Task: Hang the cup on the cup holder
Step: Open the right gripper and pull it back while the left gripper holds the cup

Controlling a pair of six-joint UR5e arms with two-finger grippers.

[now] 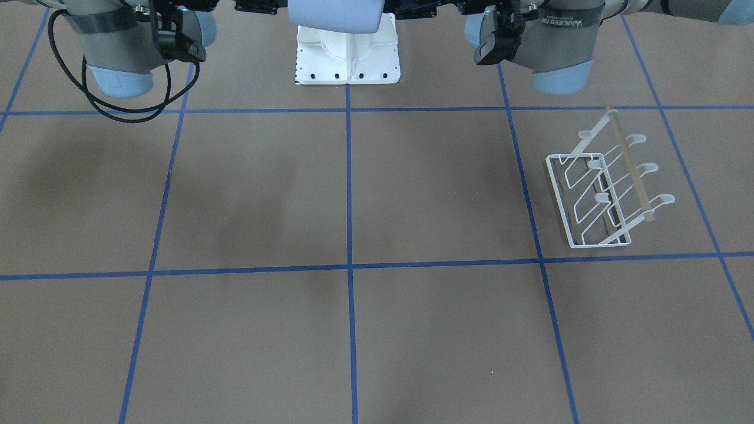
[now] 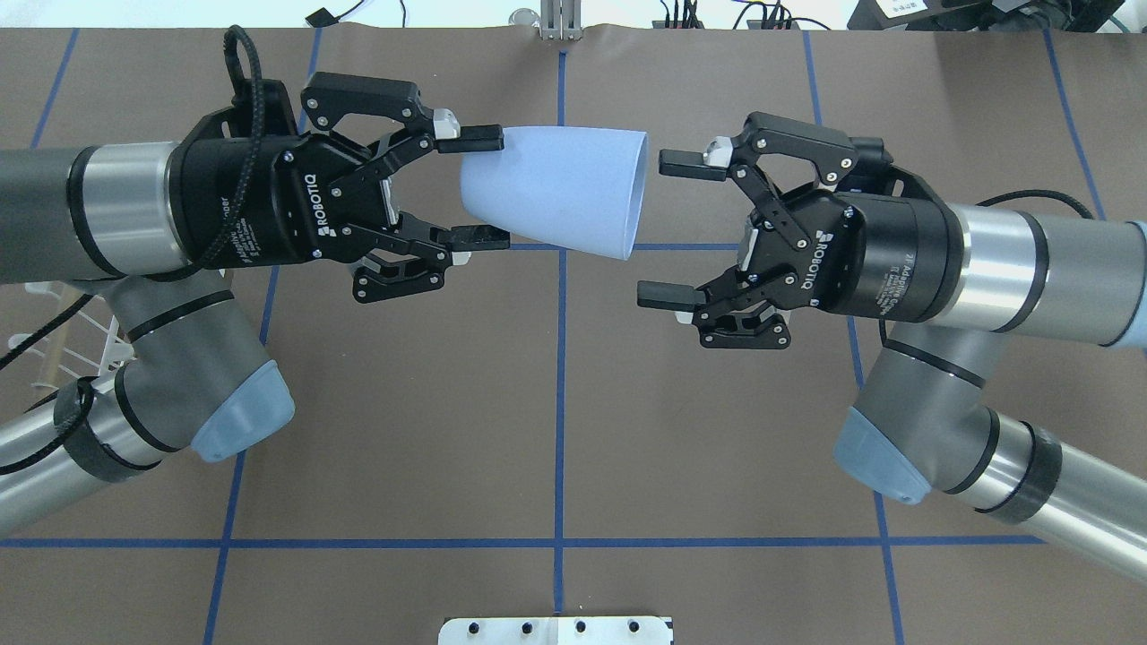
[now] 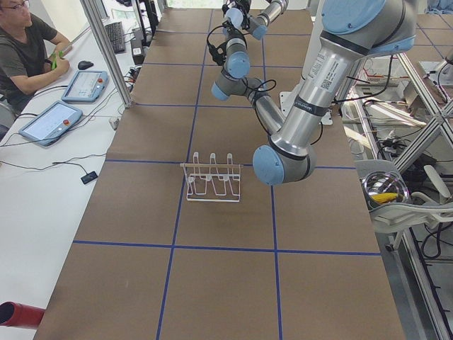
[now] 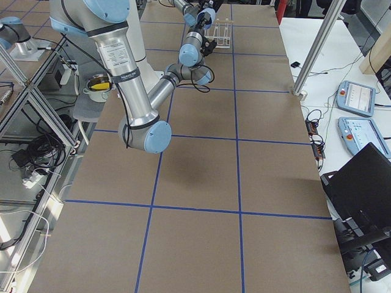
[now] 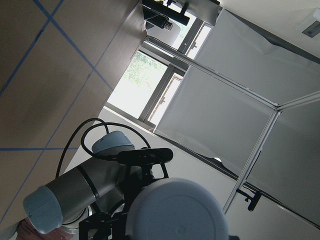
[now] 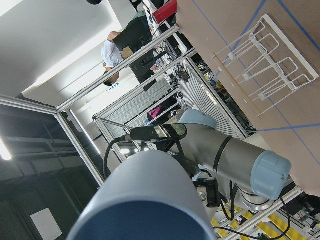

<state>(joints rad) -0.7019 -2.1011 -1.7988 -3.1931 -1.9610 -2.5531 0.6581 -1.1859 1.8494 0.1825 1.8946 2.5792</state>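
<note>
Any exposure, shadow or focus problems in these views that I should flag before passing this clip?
Overhead exterior: evenly lit, sharp, no glare on the cup. Exterior front-facing: soft, broad shadows on the table at the view's left and middle; cup holder crisp. Left wrist-mounted: window blown out, cup base near and blurred. Right wrist-mounted: cup fills the bottom, soft; ceiling washed out.

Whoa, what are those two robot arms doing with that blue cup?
The left gripper holds the blue cup sideways in the air by its narrow bottom, rim pointing at the right gripper. The right gripper is open and just short of the rim, not touching. The white cup holder stands on the table with nothing hanging on it.
</note>
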